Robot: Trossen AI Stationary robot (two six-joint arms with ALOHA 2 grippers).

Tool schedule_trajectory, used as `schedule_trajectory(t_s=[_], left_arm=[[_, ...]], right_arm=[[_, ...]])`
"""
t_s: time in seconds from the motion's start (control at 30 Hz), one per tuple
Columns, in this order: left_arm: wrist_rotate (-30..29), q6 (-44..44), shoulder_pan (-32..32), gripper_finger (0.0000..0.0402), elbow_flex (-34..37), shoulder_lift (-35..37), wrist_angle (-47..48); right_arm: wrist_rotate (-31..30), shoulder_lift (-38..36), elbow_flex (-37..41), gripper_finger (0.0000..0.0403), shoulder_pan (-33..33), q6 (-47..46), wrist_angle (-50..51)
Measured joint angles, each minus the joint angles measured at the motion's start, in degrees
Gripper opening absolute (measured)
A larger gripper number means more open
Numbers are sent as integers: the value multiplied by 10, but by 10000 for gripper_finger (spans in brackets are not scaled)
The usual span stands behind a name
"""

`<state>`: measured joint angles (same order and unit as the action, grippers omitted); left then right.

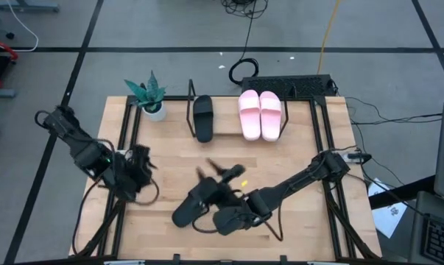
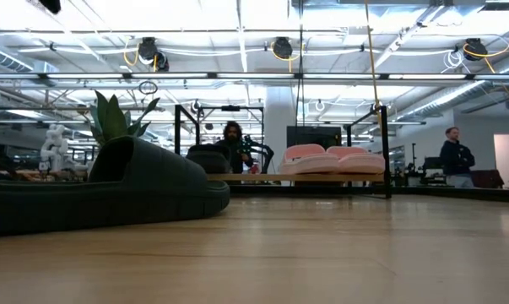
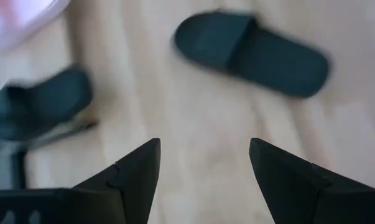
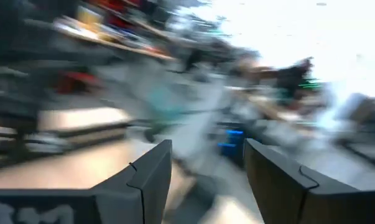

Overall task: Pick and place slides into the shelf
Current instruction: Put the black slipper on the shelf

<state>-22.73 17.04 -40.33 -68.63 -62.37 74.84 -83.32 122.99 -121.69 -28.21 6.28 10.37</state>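
Note:
One black slide (image 1: 194, 205) lies sole-down on the table's near middle; it fills the left of the low view (image 2: 102, 190) and shows in the left wrist view (image 3: 252, 53). The shelf (image 1: 229, 140) stands at the far edge and bears the other black slide (image 1: 203, 118) and the pink pair (image 1: 260, 114), also seen in the low view (image 2: 330, 160). My right gripper (image 1: 222, 175) (image 4: 206, 180) is part open high above the table, pointing level, with blurred room between its fingers. My left gripper (image 1: 139, 165) (image 3: 203, 168) is open over bare wood at the table's left.
A potted plant (image 1: 149, 97) stands at the far left corner beside the shelf. Cables and a dark power strip (image 1: 288, 82) lie behind the table. People (image 2: 457, 156) show in the room beyond. Bare wood (image 1: 302, 132) lies right of the shelf.

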Motion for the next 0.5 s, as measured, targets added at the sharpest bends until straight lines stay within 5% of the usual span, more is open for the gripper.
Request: schedule_trajectory(t_s=[0.1, 0.33, 0.5], left_arm=[[22, -48, -26, 250, 16, -39, -72], [33, -110, -37, 250, 86, -135, -162], [-35, -171, -37, 250, 130, -181, -291]], right_arm=[[-65, -16, 0, 189, 6, 67, 2], [-67, -56, 0, 189, 26, 98, 7], [-67, -81, 0, 189, 41, 95, 6]])
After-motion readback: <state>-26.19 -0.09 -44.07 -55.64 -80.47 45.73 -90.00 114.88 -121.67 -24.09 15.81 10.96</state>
